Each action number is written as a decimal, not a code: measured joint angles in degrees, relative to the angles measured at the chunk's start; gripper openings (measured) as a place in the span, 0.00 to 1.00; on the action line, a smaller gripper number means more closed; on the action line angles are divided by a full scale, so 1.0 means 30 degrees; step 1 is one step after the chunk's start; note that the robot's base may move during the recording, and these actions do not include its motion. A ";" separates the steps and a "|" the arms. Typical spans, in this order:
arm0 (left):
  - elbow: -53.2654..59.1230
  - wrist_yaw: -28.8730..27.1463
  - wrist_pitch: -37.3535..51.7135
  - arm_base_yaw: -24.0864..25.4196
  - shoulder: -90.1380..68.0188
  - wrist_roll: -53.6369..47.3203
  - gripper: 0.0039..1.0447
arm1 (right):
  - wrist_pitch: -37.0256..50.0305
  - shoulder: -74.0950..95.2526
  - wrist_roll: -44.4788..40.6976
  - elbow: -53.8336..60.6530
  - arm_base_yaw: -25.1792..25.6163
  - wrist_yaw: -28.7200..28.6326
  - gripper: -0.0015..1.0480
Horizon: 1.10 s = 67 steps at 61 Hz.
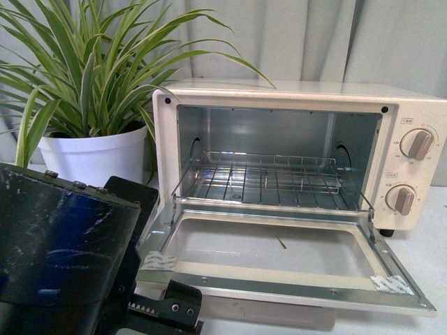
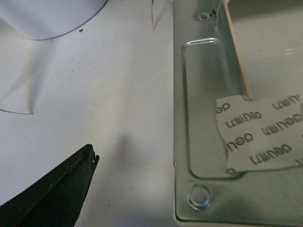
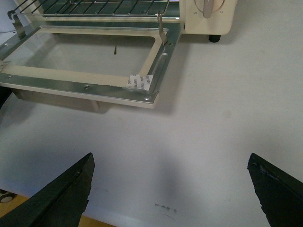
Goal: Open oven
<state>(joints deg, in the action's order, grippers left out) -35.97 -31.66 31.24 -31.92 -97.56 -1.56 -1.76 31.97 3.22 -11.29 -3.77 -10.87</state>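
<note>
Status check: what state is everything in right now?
Oven door: fully open, folded down.
Rack: inside oven, bare.
Knobs: settings unreadable.
Left gripper: open or shut, cannot tell.
Right gripper: open, empty.
Plant: upright.

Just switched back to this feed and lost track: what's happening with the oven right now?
The oven is open: its door lies folded down flat in front, with the wire rack showing inside. The left hand sits low by the door's left front corner, not visibly gripping it. The right hand hangs open above the white table, apart from the door.
</note>
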 joint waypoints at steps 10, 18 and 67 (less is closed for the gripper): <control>0.0867 0.0525 0.0073 -0.0204 0.1253 -0.0423 0.94 | -0.0197 -0.0160 0.0015 0.0000 0.0124 -0.0481 0.91; 0.1953 0.0998 0.0073 -0.0561 0.3242 -0.0415 0.94 | -0.0554 -0.0707 0.0022 0.0000 0.0182 -0.0809 0.91; 0.9537 -0.0342 -0.6696 -0.1683 2.2250 0.0816 0.94 | -0.3738 -0.7956 0.0182 0.1851 0.2025 -0.2943 0.91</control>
<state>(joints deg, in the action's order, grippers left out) -7.35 -32.69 11.16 -36.97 -30.81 0.89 -12.97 8.10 3.77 -5.74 2.31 -19.70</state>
